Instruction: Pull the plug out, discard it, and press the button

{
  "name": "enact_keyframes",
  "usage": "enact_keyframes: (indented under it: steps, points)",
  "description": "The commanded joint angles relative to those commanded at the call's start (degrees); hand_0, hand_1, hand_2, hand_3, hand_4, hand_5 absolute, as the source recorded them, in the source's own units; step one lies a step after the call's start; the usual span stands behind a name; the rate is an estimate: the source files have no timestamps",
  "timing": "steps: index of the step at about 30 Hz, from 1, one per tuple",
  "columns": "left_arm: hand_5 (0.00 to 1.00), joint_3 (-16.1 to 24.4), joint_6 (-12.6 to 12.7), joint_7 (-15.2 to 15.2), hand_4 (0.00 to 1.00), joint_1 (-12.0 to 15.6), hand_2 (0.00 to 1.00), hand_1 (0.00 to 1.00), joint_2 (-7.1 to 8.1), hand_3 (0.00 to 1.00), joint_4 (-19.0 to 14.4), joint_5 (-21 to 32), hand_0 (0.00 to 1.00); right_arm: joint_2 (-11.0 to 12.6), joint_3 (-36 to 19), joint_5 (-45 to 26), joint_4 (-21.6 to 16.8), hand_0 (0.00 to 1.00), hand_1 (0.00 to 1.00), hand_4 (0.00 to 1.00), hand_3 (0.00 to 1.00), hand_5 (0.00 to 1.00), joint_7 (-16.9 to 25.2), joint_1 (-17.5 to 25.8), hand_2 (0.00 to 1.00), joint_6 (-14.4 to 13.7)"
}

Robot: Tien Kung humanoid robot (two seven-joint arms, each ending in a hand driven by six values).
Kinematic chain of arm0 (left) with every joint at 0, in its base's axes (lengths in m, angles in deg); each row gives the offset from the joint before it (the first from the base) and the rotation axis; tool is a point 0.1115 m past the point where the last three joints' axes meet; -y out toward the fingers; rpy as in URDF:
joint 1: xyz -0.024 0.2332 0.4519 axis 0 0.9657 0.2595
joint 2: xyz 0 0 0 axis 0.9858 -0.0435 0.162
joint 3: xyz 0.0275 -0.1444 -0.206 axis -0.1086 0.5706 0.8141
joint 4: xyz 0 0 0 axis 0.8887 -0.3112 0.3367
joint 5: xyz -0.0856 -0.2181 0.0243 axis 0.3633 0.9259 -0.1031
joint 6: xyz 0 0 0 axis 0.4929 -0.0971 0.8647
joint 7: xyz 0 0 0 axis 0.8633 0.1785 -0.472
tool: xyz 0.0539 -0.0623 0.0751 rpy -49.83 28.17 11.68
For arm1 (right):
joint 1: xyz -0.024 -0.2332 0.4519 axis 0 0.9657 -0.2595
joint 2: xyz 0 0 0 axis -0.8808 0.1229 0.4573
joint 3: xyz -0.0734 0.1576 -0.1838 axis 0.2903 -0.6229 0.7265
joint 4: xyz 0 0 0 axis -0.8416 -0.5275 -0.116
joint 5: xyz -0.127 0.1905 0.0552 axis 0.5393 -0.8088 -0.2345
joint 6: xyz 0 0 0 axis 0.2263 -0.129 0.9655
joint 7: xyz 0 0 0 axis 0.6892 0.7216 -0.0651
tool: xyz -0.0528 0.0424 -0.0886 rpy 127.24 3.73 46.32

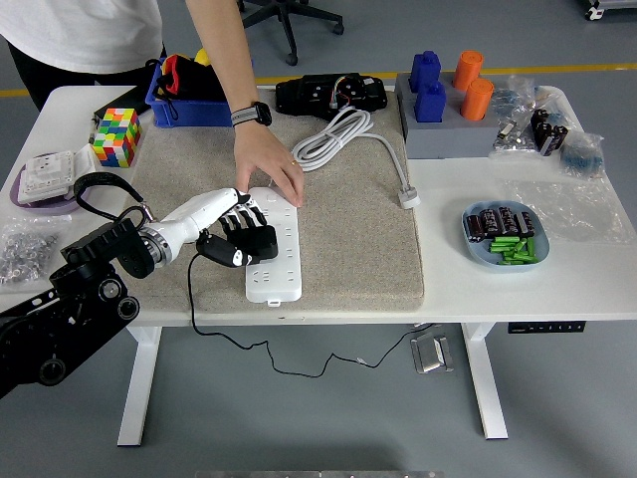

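Note:
A white power strip [273, 249] lies on the grey mat [348, 239], its white cable [333, 139] coiled behind it. A black plug adapter [254, 242] sits in the strip's left side, its black cord hanging over the table's front edge. My left hand [231, 231] comes in from the left, its fingers curled around the black plug. A person's hand [267, 169] reaches in from the top and presses down on the far end of the strip. My right arm is out of view.
A blue bin [199, 100] and a Rubik's cube [116, 135] stand at the back left. A black device [331, 95], blue and orange blocks [450, 85] on a grey tray stand behind. A blue dish of batteries [503, 236] is at the right.

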Motion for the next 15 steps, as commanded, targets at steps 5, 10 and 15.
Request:
enact_keyframes:
  steps: [5, 10, 15]
  points:
    - [0.002, 0.04, 0.26, -0.5, 0.64, -0.14, 0.317, 0.318, 0.27, 0.511, -0.41, 1.3, 0.422, 0.08, 0.21, -0.07, -0.03, 0.767, 0.729, 0.883, 0.713, 0.658, 0.01, -0.05, 0.724, -0.02]
    - [0.002, 1.13, 0.42, -0.97, 0.641, 0.01, 0.317, 0.316, 0.51, 0.509, -0.61, 2.05, 0.421, 0.18, 0.66, -0.12, -0.03, 0.767, 0.729, 0.883, 0.713, 0.658, 0.0, -0.14, 0.724, 0.01]
    - [0.002, 4.38, 1.05, -1.53, 0.64, -0.19, 0.316, 0.315, 0.82, 0.509, 2.42, 0.98, 0.423, 0.39, 1.19, -0.22, -0.05, 0.767, 0.729, 0.883, 0.713, 0.658, 0.01, -0.17, 0.724, 0.01]
